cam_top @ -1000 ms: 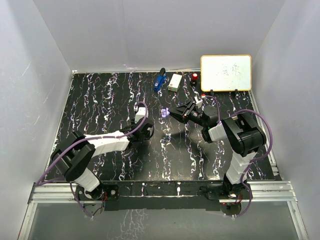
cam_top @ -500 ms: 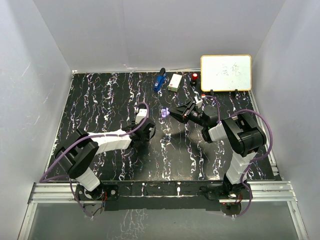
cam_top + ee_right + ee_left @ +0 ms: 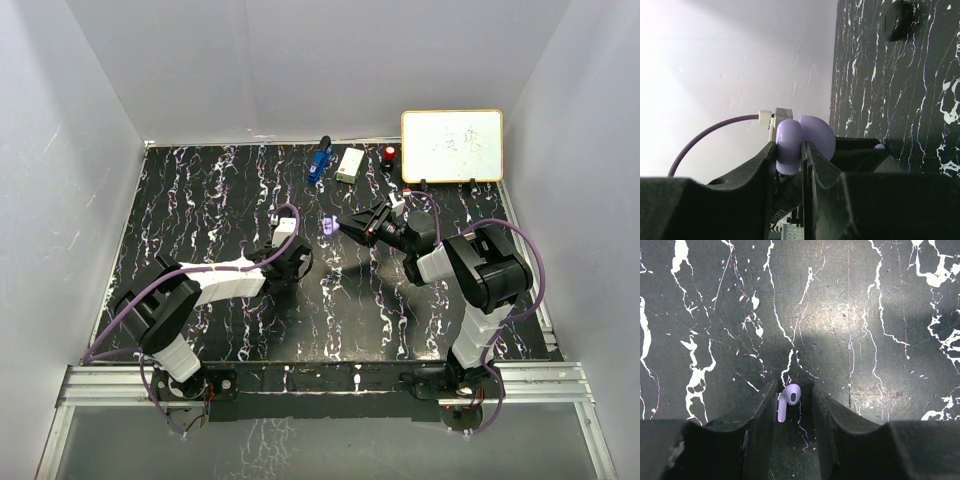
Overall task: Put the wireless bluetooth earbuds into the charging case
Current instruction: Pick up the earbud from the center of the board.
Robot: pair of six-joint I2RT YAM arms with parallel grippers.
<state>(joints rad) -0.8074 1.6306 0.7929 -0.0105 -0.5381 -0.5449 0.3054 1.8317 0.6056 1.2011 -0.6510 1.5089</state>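
My left hand [image 3: 297,262] is down low over the black, white-veined surface [image 3: 200,200], left of the middle; seen from its wrist, one lilac earbud [image 3: 788,401] lies on the surface between my two fingers [image 3: 760,415], its stem pointing back towards me; the left finger is right up against the stem, but a sliver of surface shows between the bud and the right finger, so this hand is parted around the earbud and not clamped on it; along the far edge lie a blue tool [image 3: 319,160], then a small white box [image 3: 350,165], well apart from both my hands; my right hand [image 3: 340,226] is raised a little right of centre and pinches the lilac charging case [image 3: 790,145], whose two rounded halves bulge out past the fingertips; from that wrist I also see a black round thing [image 3: 896,20] resting on the surface farther off; a whiteboard [image 3: 452,145] stands at the far right corner.
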